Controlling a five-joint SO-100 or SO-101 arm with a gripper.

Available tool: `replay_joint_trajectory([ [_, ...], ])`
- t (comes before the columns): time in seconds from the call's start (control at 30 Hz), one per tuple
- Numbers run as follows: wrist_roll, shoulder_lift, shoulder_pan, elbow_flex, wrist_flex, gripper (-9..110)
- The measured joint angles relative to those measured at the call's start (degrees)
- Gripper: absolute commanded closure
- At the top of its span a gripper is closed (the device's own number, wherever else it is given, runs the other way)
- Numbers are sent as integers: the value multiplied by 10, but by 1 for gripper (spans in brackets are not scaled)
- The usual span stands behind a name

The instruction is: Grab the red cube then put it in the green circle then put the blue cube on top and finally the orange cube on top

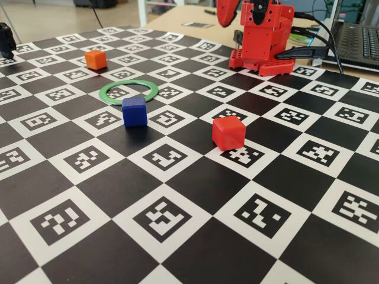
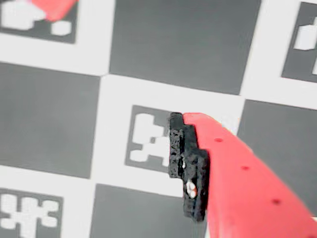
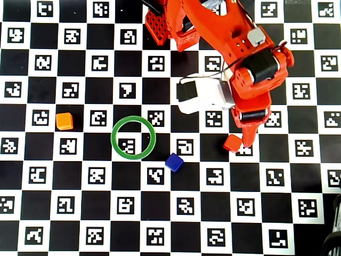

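A: Checking progress, anything stacked?
B: No. Ring (image 3: 133, 137) centre-left overhead, empty. Red cube (image 3: 233, 143) right-centre beside gripper (image 3: 247, 143), ungrasped; its opening I can't tell. Blue (image 3: 173, 162), orange (image 3: 64, 121) loose.

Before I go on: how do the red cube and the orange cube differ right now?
The red cube is deeper red; the orange cube is lighter. In the overhead view the red one lies right of the green ring, beside the gripper tip; the orange one lies left, far from the arm. Both look the same size and sit outside the ring.
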Motion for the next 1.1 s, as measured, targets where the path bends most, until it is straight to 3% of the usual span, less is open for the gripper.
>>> replay_joint_trajectory([
  [0.43, 32, -37, -3, 241, -232, 52],
  [1.1, 81, -138, -18, 249, -347, 53],
])
